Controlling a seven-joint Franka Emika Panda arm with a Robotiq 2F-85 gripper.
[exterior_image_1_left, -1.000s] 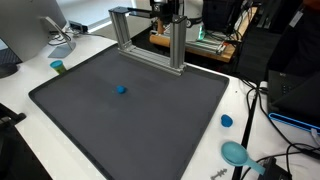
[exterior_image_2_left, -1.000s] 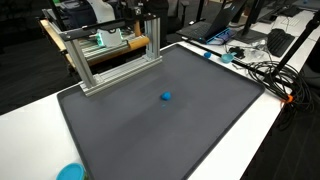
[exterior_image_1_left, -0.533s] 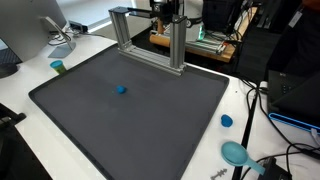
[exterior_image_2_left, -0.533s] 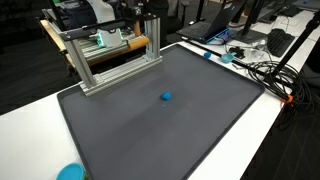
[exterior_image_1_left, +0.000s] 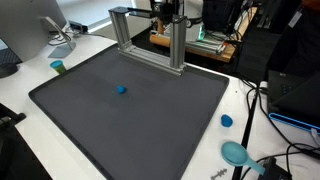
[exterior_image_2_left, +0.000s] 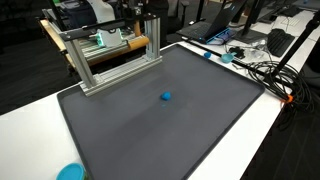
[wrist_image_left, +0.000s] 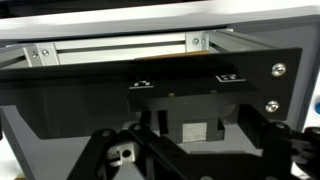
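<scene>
- Aluminium frame (exterior_image_1_left: 177, 45) is standing along the far edge of the dark mat (exterior_image_1_left: 90, 125), close to its far corner. It is built from two upright posts, a top crossbar and a base rail of slotted extrusion, and it shows in both exterior views (exterior_image_2_left: 154, 45).
- Gripper (wrist_image_left: 185, 150) is hovering right at the frame, up by the crossbar at the end nearest the mat's corner. The wrist view is showing the silver base rail running across the top, with a black plate (wrist_image_left: 150, 95) below it.
- Fingers (wrist_image_left: 100, 150) are standing wide apart, one on each side at the bottom of the wrist view, and a black part is sitting between them. I am reading the tool as open and holding nothing. Whether either finger is touching the metal cannot be told.
- Handling, as a judgement:
  - The frame is looking stiff and hard, with no give under the pads.
  - It is probably fairly heavy for its outline and may be fastened down.
  - Bare aluminium is likely to be slick, though the slots and square edges are offering some purchase.
- Where to take hold, as a judgement: across the two flat sides of the crossbar, squarely, staying clear of the bolt heads.
- Also on the mat: a small blue ball (exterior_image_1_left: 121, 88) is lying near the middle, well apart from the frame.
- Off the mat, on the white table: a blue cap (exterior_image_1_left: 226, 121) is lying beside the mat's edge, and a teal cup (exterior_image_1_left: 57, 67) is standing by the opposite edge.
</scene>
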